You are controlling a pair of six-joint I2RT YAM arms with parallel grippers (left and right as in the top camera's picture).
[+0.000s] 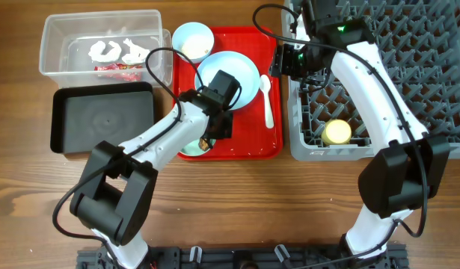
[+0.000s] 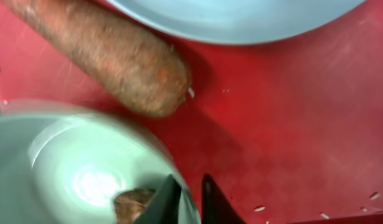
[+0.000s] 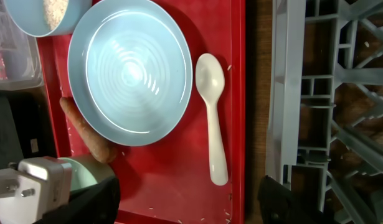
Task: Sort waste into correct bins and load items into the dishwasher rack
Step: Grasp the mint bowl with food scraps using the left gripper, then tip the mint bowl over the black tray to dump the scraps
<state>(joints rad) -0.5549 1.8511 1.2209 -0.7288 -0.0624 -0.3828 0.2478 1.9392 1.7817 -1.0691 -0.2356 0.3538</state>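
Note:
A red tray (image 1: 248,142) holds a small blue bowl (image 1: 192,39), a blue plate (image 1: 228,75), a white spoon (image 1: 268,101) and a pale green bowl (image 1: 189,150). My left gripper (image 2: 188,182) is shut on the rim of the green bowl (image 2: 85,162), one finger inside and one outside. A brown food scrap (image 2: 132,204) lies in the bowl. An orange-brown carrot-like piece (image 2: 116,56) lies beside the bowl, partly under the plate (image 2: 241,15). My right gripper (image 3: 188,205) is open and empty above the tray's right side, near the spoon (image 3: 213,118).
A grey dishwasher rack (image 1: 379,75) stands right of the tray with a yellow cup (image 1: 337,132) in it. A clear bin (image 1: 102,41) with wrappers and a black bin (image 1: 102,119) stand to the left. Rice grains are scattered on the tray (image 3: 166,180).

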